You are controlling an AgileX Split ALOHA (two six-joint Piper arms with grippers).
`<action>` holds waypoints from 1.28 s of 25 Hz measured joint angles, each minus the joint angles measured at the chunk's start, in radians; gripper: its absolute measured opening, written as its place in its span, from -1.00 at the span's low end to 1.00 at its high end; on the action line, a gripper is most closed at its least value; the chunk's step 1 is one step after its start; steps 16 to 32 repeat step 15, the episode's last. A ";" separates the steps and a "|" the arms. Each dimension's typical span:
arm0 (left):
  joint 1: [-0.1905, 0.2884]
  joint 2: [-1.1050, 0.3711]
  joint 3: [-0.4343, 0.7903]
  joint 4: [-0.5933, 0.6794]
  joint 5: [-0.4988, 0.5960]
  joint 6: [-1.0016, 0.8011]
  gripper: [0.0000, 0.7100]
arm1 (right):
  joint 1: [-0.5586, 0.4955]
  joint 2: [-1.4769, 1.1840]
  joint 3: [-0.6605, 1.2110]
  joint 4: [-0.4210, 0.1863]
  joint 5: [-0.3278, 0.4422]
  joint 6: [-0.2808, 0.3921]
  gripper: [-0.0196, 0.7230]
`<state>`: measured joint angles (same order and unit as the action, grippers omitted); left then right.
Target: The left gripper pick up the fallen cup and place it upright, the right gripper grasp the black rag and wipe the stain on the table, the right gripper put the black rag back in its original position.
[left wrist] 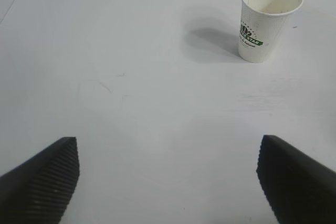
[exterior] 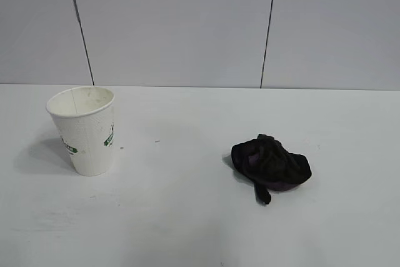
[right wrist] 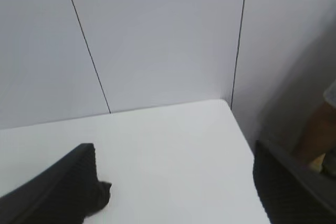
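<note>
The cup (exterior: 87, 130) stands upright on the left of the table (exterior: 187, 223), mouth up, green logo on its side. It also shows in the left wrist view (left wrist: 266, 20), well ahead of my left gripper (left wrist: 168, 145), which is open and empty above bare tabletop. The black rag (exterior: 270, 164) lies bunched on the table right of centre. My right gripper (right wrist: 173, 150) is open and empty; a bit of the rag (right wrist: 103, 194) peeks out beside one finger. No stain shows on the table. Neither gripper appears in the exterior view.
A pale grey panelled wall (exterior: 175, 23) with dark seams stands behind the table. The right wrist view shows the table's far corner (right wrist: 227, 103) and, past its edge, a brown object (right wrist: 317, 135) low beside the wall.
</note>
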<state>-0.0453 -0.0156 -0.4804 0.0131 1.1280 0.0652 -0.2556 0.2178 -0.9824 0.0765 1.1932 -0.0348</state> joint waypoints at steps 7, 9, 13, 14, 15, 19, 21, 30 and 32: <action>0.000 0.000 0.000 0.000 0.000 0.000 0.86 | 0.120 -0.073 0.380 -0.047 -0.018 0.012 0.58; 0.000 0.000 0.000 0.000 0.000 0.000 0.86 | 0.147 -0.073 0.422 -0.050 -0.025 0.012 0.58; 0.000 0.000 0.000 0.000 0.000 0.000 0.86 | 0.184 -0.073 0.470 -0.058 -0.042 0.017 0.58; 0.000 0.000 0.000 0.000 0.000 0.000 0.86 | 0.189 -0.073 0.476 -0.061 -0.044 0.020 0.58; 0.000 0.000 0.000 0.000 0.000 0.000 0.86 | 0.192 -0.073 0.479 -0.065 -0.047 0.024 0.58; 0.000 0.000 0.000 0.000 0.000 0.000 0.86 | 0.192 -0.073 0.479 -0.065 -0.047 0.024 0.58; 0.000 0.000 0.000 0.000 0.000 0.000 0.86 | 0.192 -0.073 0.479 -0.065 -0.047 0.024 0.58; 0.000 0.000 0.000 0.000 0.000 0.000 0.86 | 0.192 -0.073 0.479 -0.065 -0.047 0.024 0.58; 0.000 0.000 0.000 0.000 0.000 0.000 0.86 | 0.192 -0.073 0.479 -0.065 -0.047 0.024 0.58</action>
